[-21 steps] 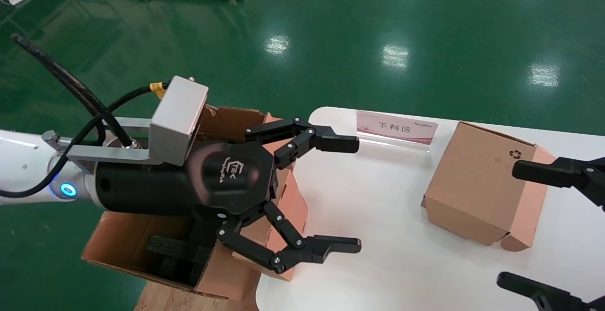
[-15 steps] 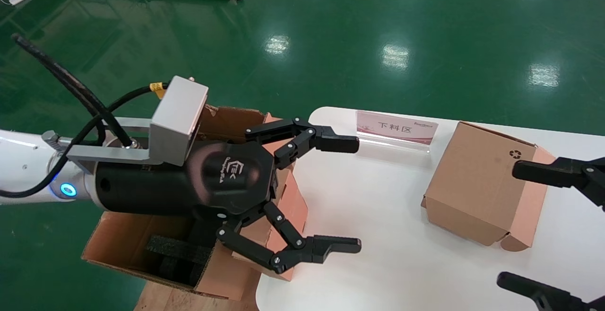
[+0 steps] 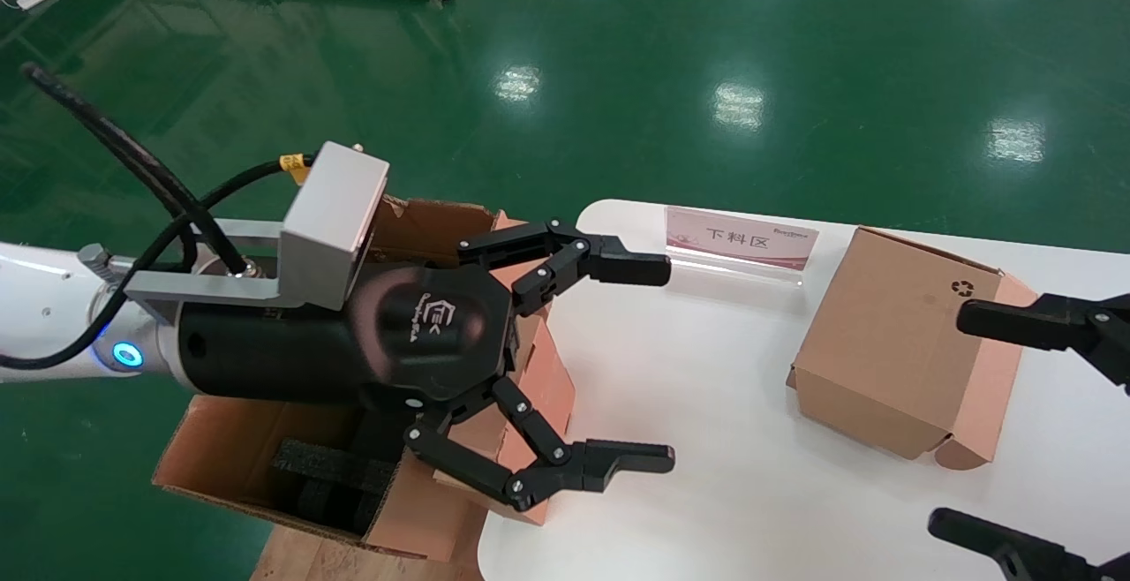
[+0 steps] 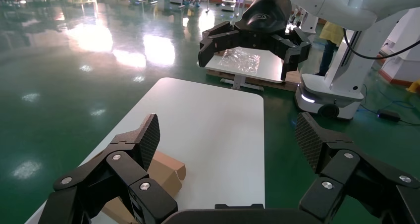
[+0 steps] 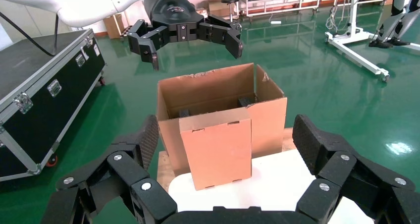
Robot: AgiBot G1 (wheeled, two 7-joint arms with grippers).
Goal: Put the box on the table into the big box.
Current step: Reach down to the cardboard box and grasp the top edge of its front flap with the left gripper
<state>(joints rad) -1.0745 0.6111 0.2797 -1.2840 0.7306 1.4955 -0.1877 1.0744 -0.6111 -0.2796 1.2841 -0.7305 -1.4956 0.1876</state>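
Note:
The box [image 5: 215,152], slim and plain brown, stands on end at the left edge of the white table [image 3: 706,404], against the wall of the big box [image 5: 208,92]. In the head view the box [image 3: 546,378] shows partly behind my left gripper [image 3: 658,362]. That gripper is open, holds nothing, and hovers over the table's left edge beside the big box [image 3: 221,440]. Black foam [image 3: 331,466] lies inside the big box. My right gripper [image 3: 958,420] is open at the table's right side and faces the box from well away.
A larger cube-like cardboard box with a recycling symbol [image 3: 892,351] sits on the table's right part, next to my right gripper. A pink sign [image 3: 740,237] stands at the table's far edge. The big box rests on a wooden pallet [image 3: 300,559]. A black case [image 5: 44,85] stands farther off.

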